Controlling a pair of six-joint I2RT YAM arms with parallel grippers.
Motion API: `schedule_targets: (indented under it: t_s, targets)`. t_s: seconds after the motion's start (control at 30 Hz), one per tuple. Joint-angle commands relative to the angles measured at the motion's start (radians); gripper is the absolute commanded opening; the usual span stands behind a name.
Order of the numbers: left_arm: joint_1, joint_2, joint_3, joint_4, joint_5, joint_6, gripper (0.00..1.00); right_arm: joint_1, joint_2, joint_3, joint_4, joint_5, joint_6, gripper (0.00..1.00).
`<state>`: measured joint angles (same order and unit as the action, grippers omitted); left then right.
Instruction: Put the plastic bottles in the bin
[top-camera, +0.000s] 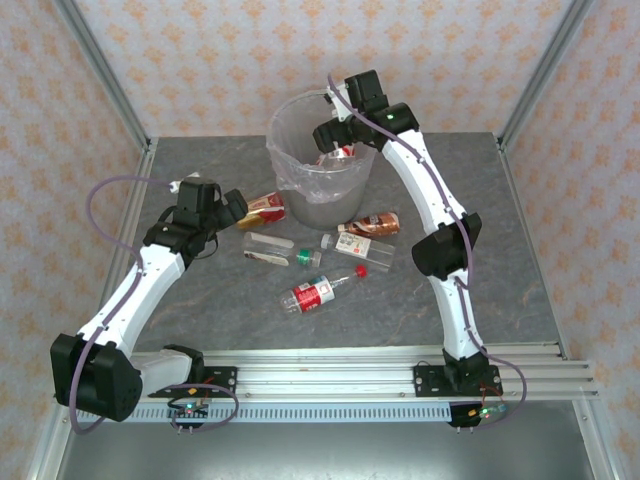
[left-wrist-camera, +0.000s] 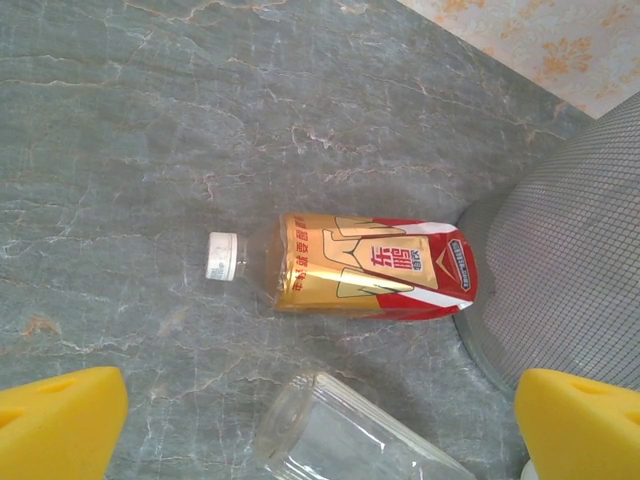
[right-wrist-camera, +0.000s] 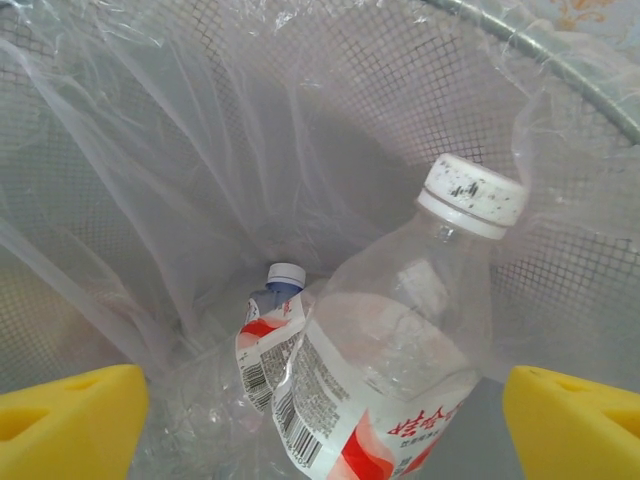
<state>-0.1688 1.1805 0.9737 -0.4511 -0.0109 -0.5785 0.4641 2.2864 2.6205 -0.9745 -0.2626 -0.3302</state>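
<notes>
Spread wide, the left gripper (left-wrist-camera: 320, 425) hovers just short of the gold-labelled clear plastic bottle (left-wrist-camera: 370, 268), its long axis pad-to-pad, base against the round translucent bin (left-wrist-camera: 565, 250) (right gripper (right-wrist-camera: 320, 420), also spread, is over it).

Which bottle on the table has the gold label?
The white-capped bottle lying by the bin; no other label there is gold.

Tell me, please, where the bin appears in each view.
Top external: bin at centre, far side of the table.
Left wrist: bin at the right edge, mesh wall showing.
Right wrist: bin seen from inside, lined wall across the top.
Shared landmark: patterned wallpaper, upper right in both wrist views.
</notes>
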Motion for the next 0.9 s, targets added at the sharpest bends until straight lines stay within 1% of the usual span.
schedule_targets:
  t_s: [0.0, 0.07, 0.1, 0.2, 0.4, 0.5, 0.67, 0.77, 0.87]
  targets:
    - [0.008, 0.01, -0.003, 0.031, 0.025, -0.017, 1.0, -0.001, -0.055, 0.042, -0.024, -0.024, 0.014, 0.93]
    - [0.008, 0.017, -0.002, 0.035, 0.039, -0.021, 1.0, -0.001, -0.07, 0.041, -0.026, -0.033, 0.026, 0.94]
    - [0.008, 0.02, -0.002, 0.035, 0.046, -0.022, 1.0, -0.002, -0.075, 0.041, -0.029, -0.036, 0.035, 0.97]
    - [0.008, 0.033, 0.0, 0.038, 0.062, -0.021, 1.0, -0.002, -0.093, 0.041, -0.036, -0.05, 0.051, 1.0]
    - [0.009, 0.053, -0.002, 0.03, 0.06, -0.023, 1.0, -0.001, -0.13, 0.041, -0.073, -0.057, 0.085, 0.99]
    - [0.011, 0.063, -0.004, 0.025, 0.06, -0.024, 1.0, 0.001, -0.157, 0.038, -0.106, -0.033, 0.092, 0.99]
    - [0.012, 0.088, -0.013, 0.022, 0.07, -0.032, 1.0, 0.014, -0.207, 0.019, -0.168, 0.042, 0.088, 0.99]
    - [0.012, 0.114, -0.012, 0.001, 0.084, -0.054, 1.0, 0.027, -0.255, -0.033, -0.174, 0.061, 0.098, 0.99]
    - [0.012, 0.132, -0.027, -0.004, 0.104, -0.092, 1.0, 0.049, -0.337, -0.163, -0.114, 0.091, 0.104, 0.99]
